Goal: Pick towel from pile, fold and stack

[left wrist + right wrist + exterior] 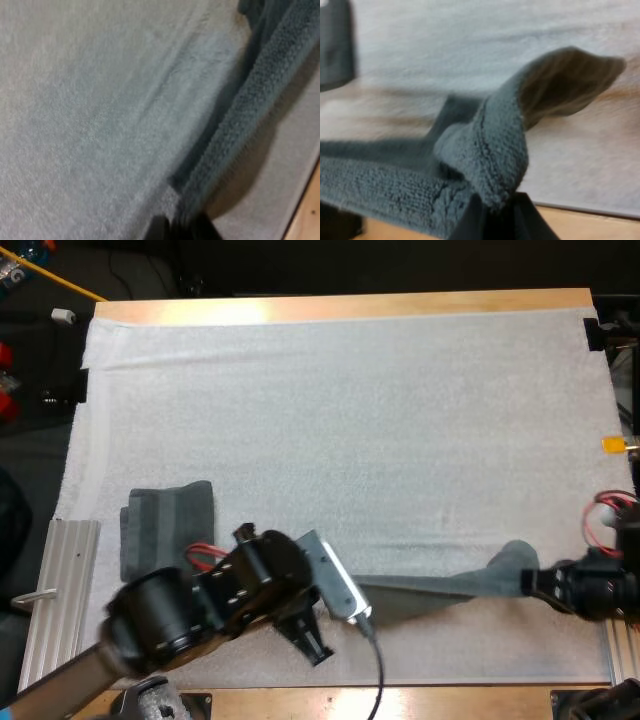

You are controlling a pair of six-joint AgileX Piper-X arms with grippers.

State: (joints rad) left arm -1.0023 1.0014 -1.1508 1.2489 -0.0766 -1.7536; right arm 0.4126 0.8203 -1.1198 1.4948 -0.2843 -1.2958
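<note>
Where the white textured mat [350, 420] nears its left front corner, a small folded dark grey-green towel [168, 528] lies flat, just beside a ribbed metal rail [58, 590] at the mat's edge. To its right, the left tool [177, 227] is clamped on one end of a long dark grey-green terry towel [440, 588], its black fingers pinching the thick hem from both sides. This towel spans as a narrow band along the near side of the wooden surface [350, 308], between the two arms. At its right end the right tool [535, 580] grips a bunched fold, and a loose flap curls up above the fingers.
</note>
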